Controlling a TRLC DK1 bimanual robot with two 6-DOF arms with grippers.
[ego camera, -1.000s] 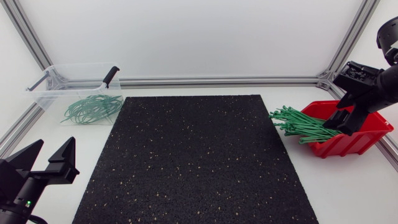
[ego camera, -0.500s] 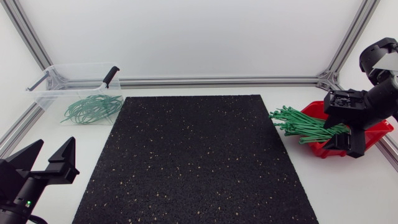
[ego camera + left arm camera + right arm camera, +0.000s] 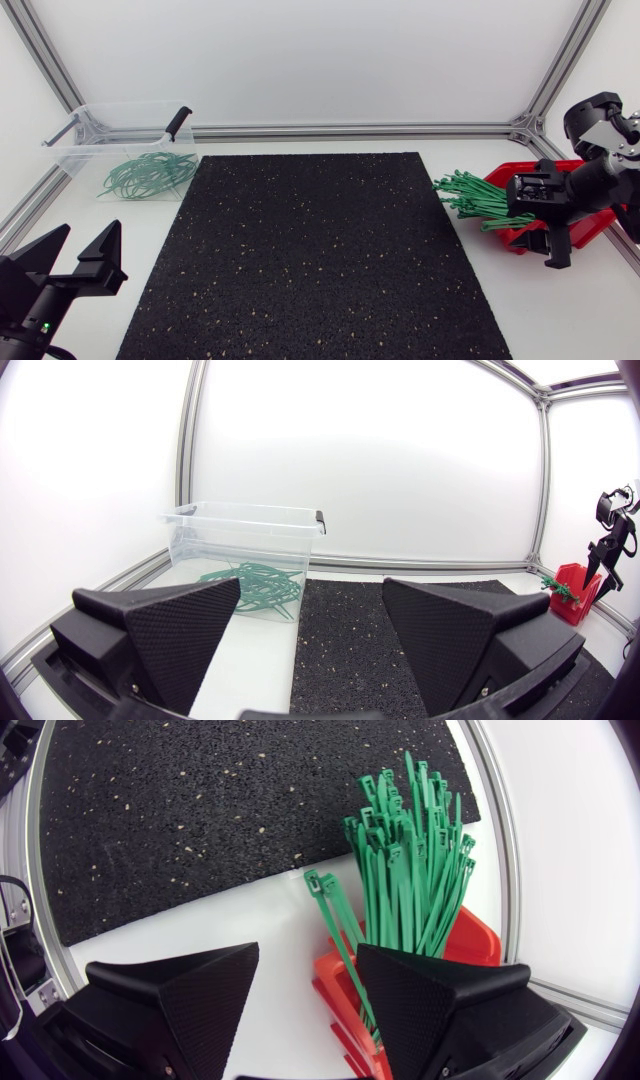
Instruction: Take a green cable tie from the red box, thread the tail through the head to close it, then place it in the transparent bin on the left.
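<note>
White table (image 3: 90,240) carries a black speckled mat (image 3: 310,250) across its middle. At the far left corner stands the transparent bin (image 3: 70,155), and inside it lies a loose tangle of closed green ties (image 3: 148,172). A black handle (image 3: 177,123) rests on the bin's right rim.

On the right side of the table sits the red box (image 3: 333,988), just off the mat's edge. A bundle of straight green ties (image 3: 480,200) fans out of it, its ends overhanging the box's rim towards the mat. In the right wrist view two ties lie apart from the bundle, their heads on the white table near the mat's edge and their tails running back to the box.

The right gripper (image 3: 545,240) hangs over the box's near side, pointing down. Its fingers (image 3: 200,990) are spread wide and hold nothing. The stray ties and the box's rim show in the gap between them, and the bundle lies ahead of the gripper.

The left gripper (image 3: 85,240) sits at the near left corner of the table, well apart from the bin. Its fingers (image 3: 170,625) are likewise parted and empty. Its wrist view looks across the table to the bin, with the mat beside it and the red box small in the distance.
</note>
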